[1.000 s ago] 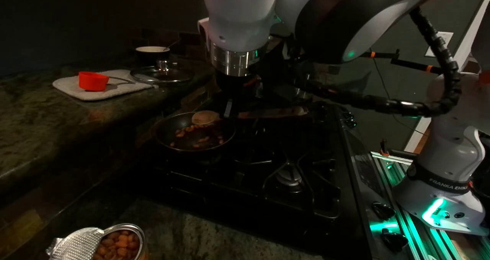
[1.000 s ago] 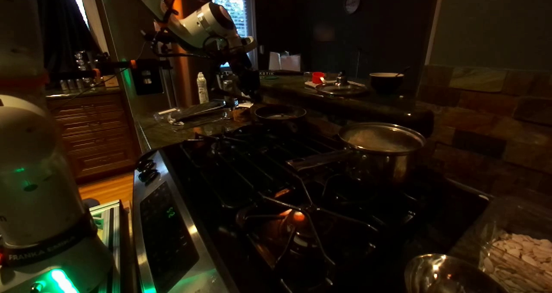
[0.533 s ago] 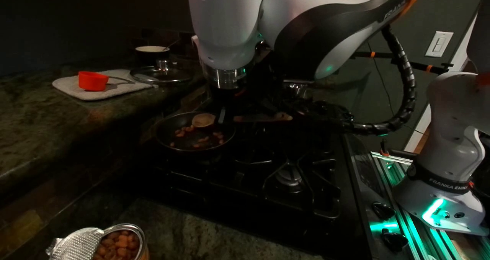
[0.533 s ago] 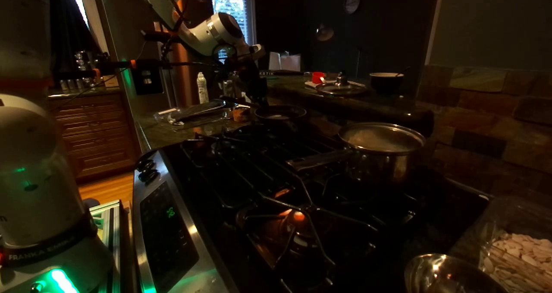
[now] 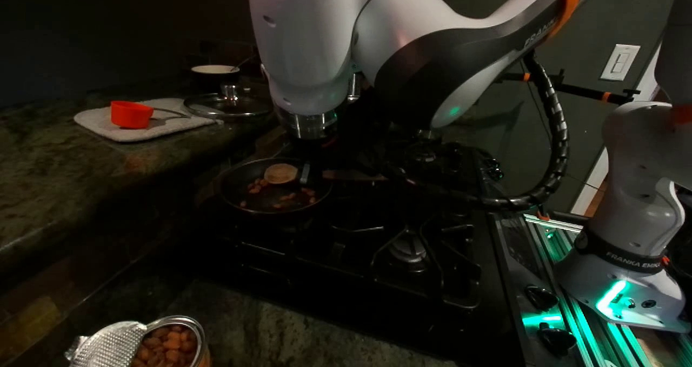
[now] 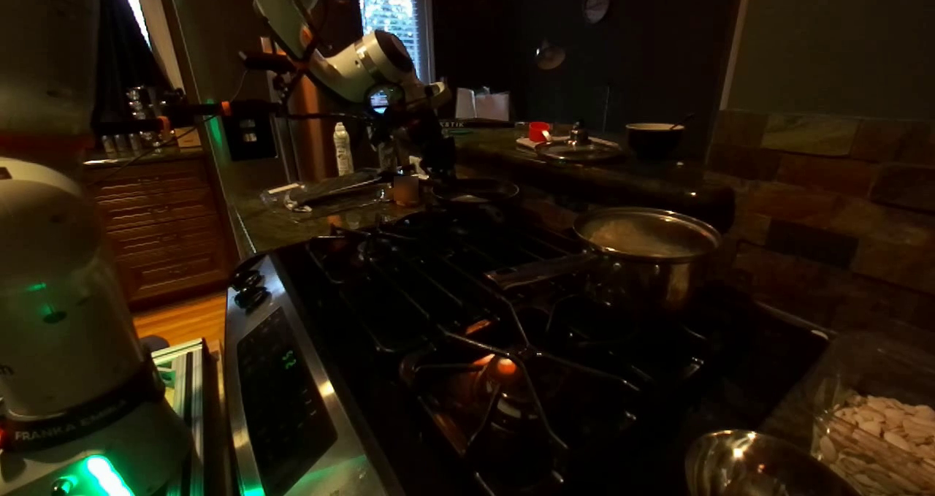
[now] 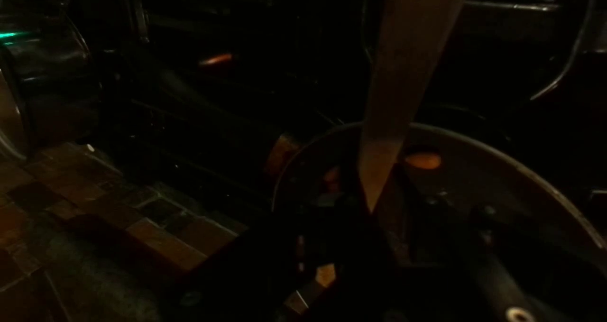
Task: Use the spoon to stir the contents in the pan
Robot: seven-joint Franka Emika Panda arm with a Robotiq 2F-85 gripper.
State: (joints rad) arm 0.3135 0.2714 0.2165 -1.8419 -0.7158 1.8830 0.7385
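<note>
The wooden spoon has its round head (image 5: 280,173) over the far part of the dark pan (image 5: 260,198) in an exterior view. Its handle (image 5: 354,177) lies roughly level and points away from the pan; it also shows in the wrist view (image 7: 403,66). My gripper (image 5: 313,173) is shut around the spoon near its head, at the pan's edge. Several reddish-brown beans (image 5: 258,185) lie in the pan; one bean (image 7: 423,161) shows in the wrist view. The pan (image 6: 506,193) also shows in an exterior view. I cannot tell whether the spoon touches the pan's contents.
An open can of beans (image 5: 170,345) stands on the near counter. A steel pot (image 6: 650,262) sits on the stove. A red measuring cup (image 5: 131,115), a glass lid (image 5: 230,106) and a bowl (image 5: 215,71) are on the raised counter. A metal bowl (image 6: 760,463) stands beside the stove.
The arm and gripper have come down toward the pan. The spoon has lowered with them, its head shifting slightly over the pan. The beans look unmoved.
</note>
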